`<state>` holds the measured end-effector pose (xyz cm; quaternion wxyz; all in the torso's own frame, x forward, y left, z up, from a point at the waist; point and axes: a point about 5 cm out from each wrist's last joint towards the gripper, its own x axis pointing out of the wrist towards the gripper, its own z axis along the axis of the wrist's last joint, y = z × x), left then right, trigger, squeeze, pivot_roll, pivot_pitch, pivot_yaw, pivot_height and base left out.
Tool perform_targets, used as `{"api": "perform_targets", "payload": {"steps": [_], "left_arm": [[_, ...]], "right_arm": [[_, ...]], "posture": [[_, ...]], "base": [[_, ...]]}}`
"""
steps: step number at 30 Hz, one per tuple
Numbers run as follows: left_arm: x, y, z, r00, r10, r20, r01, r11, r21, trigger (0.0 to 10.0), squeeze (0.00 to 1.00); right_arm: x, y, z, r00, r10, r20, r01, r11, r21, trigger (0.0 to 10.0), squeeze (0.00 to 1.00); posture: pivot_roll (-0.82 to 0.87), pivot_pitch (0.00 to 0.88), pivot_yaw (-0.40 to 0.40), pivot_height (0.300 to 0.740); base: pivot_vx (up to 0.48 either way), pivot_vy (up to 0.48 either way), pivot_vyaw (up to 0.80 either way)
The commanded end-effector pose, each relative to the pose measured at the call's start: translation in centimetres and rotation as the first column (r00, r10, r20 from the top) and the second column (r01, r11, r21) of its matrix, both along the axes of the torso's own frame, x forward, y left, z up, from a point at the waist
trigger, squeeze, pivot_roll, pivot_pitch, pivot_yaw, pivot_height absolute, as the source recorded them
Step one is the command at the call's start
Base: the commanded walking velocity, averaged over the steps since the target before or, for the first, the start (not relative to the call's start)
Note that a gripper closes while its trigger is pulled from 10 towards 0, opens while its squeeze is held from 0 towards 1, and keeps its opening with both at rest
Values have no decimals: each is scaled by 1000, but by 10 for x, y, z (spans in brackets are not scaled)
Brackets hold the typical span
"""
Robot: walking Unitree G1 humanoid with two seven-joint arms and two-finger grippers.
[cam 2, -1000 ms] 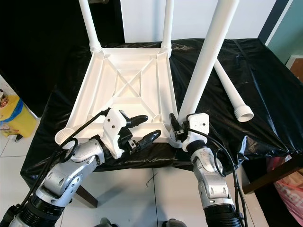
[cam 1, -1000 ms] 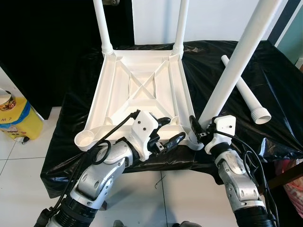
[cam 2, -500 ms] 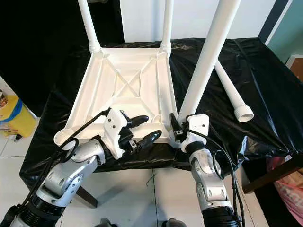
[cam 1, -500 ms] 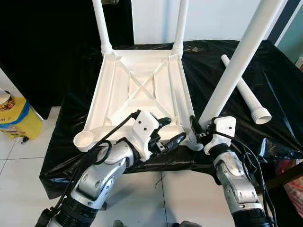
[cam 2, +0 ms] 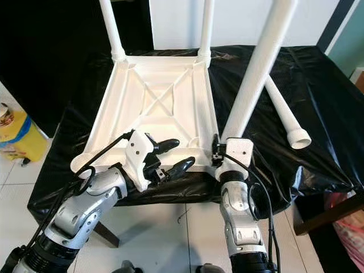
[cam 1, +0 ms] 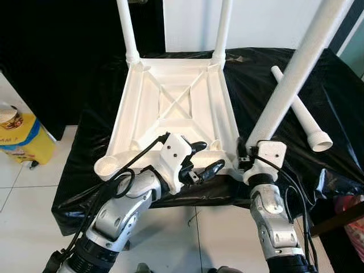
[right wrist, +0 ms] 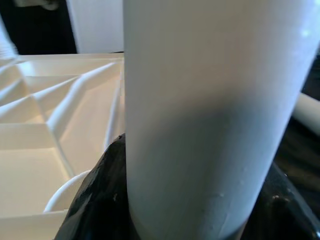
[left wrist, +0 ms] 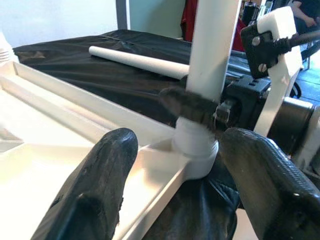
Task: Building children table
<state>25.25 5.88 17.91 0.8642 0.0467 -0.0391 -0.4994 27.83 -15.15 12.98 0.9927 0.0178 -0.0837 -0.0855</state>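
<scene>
We take the upturned white moulded-plastic tabletop [cam 1: 173,111] as our landmark: it lies underside up on the black plastic sheeting [cam 1: 267,85], so its corner sockets face upward to take legs. Two white round plastic legs [cam 1: 126,28] already stand in the far corners.

Our right gripper [cam 1: 243,160] is clamped around the base of the third white tubular leg [cam 1: 296,68], just above the tabletop's near right corner. We judge this low grip gives control while the leg's foot is seated in the socket; the leg leans away to the right, so it does not look fully home. In the left wrist view the leg's collar [left wrist: 196,145] sits on the corner socket.

Our left gripper [cam 1: 199,159] hovers over the tabletop's near edge with its fingers spread apart, holding nothing, probably ready to steady the tabletop.

The tabletop's near left socket [cam 1: 105,166] is a round empty cup. The fourth loose white leg [cam 1: 298,108] lies on the sheeting to the right of the tabletop.

The tabletop is smooth, glossy and stiffened by crossed ribs [cam 1: 173,96]; the sheeting is crinkled and shiny.
</scene>
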Motion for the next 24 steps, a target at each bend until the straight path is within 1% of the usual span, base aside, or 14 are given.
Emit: {"api": "perform_targets", "payload": {"steps": [1,9,10,13,16,20,24], "left_arm": [[-4,-3,3,998,-66,5,66,998,5,10000,0],[-3,-1,4,998,-65,9,65,998,9,10000,0],[-3,-1,4,998,-67,11,67,998,11,10000,0],[-2,-1,4,998,-68,12,68,998,12,10000,0],[-3,-1,4,997,-70,12,70,998,12,10000,0],[-2,-1,5,997,-74,13,74,997,14,10000,0],[-2,-1,5,997,-76,14,76,997,14,10000,0]], "right_arm": [[-6,-18,-17,992,-93,-83,92,996,-21,10000,0],[-10,-16,-14,998,-64,-19,64,998,-9,10000,0],[-13,-17,-14,999,-50,9,50,999,-15,10000,0],[-15,-18,-15,999,-47,23,47,999,-26,10000,0],[-16,-20,-18,998,-54,16,54,998,-33,10000,0],[-14,-27,-23,992,-128,-25,127,992,-11,10000,0],[-11,-28,-22,990,-137,-33,138,990,14,10000,0]], "posture": [[-28,91,-16,740],[-24,81,-8,740],[-25,78,-5,740],[-26,77,-4,740],[-26,75,-2,740],[-27,71,0,740],[-30,67,1,740]], "base": [[0,0,0],[0,0,0],[0,0,0],[0,0,0],[0,0,0],[0,0,0],[0,0,0]]}}
